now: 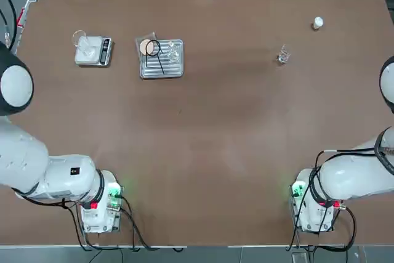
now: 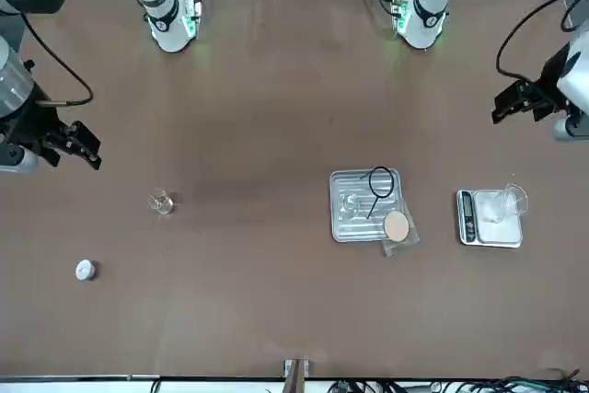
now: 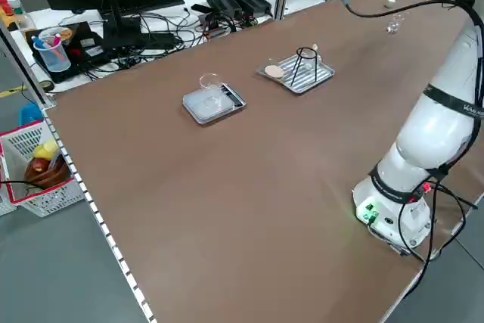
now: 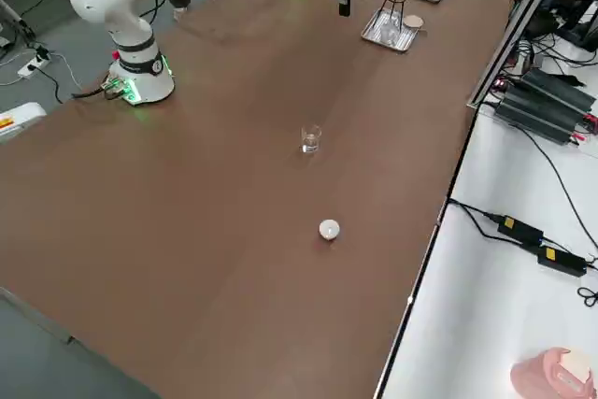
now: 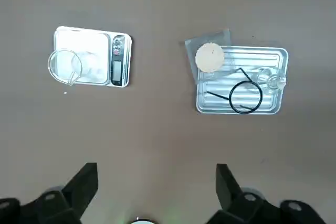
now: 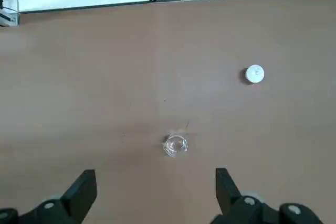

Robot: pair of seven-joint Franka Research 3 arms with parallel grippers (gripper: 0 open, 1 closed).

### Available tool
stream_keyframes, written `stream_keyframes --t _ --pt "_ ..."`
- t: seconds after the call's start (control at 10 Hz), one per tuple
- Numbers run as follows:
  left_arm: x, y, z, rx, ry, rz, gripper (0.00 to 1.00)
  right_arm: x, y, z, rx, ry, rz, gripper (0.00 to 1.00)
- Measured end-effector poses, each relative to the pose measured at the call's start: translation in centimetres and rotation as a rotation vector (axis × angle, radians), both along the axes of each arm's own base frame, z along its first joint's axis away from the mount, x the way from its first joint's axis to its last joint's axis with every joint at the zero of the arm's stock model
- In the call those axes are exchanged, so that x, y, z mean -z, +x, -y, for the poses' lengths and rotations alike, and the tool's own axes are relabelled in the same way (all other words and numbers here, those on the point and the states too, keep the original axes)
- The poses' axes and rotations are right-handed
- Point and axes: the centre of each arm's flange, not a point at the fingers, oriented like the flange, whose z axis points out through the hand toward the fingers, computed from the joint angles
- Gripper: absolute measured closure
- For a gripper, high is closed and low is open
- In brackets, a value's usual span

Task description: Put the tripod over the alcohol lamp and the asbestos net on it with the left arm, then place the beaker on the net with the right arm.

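Right now, looking down from overhead, you have both arms drawn back toward the near edge of the tabletop (image 1: pixel 203 152). Your left gripper (image 5: pixel 156 192) hangs above the bare brown surface with its fingers spread wide and nothing between them; the right gripper (image 6: pixel 155 195) is likewise wide open and empty. At about 11 o'clock from the tabletop's centre sits the ribbed metal tray (image 1: pixel 169 69). On it the black tripod (image 1: pixel 154 49) stands upright, and the alcohol lamp (image 1: pixel 174 55) lies on the tray just beside it, toward 3 o'clock. The asbestos net (image 1: pixel 146 47) rests at the tray's far-left corner, partly on the tray and partly off its edge. Further out at 9 o'clock from the tray is a small scale (image 1: pixel 93 51) with a clear glass vessel (image 1: pixel 80 38) on it. The beaker (image 1: pixel 283 55) stands alone at roughly 2 o'clock, with a small white bottle (image 1: pixel 317 23) beyond it, well apart.
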Motion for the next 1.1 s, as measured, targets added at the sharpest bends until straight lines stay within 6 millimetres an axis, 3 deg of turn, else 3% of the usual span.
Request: stream_keyframes --t 0.2,0.5,0.9,1.1 --pt "2.5 1.5 2.2 0.031 -0.006 -0.015 0.00 0.2 0.0 -0.1 -0.001 -0.001 -0.006 0.00" --pt "7.0 3.1 8.9 0.013 -0.006 -0.037 0.00 1.2 -0.1 -0.1 -0.001 -0.003 -0.028 0.00" --pt "10.2 3.5 17.9 -0.081 -0.020 0.013 0.01 1.7 -0.1 -0.2 -0.003 -0.004 -0.037 0.00" --pt "13.1 4.0 21.2 -0.139 -0.037 0.033 0.01 2.0 -0.1 -0.2 -0.003 -0.005 -0.043 0.00"
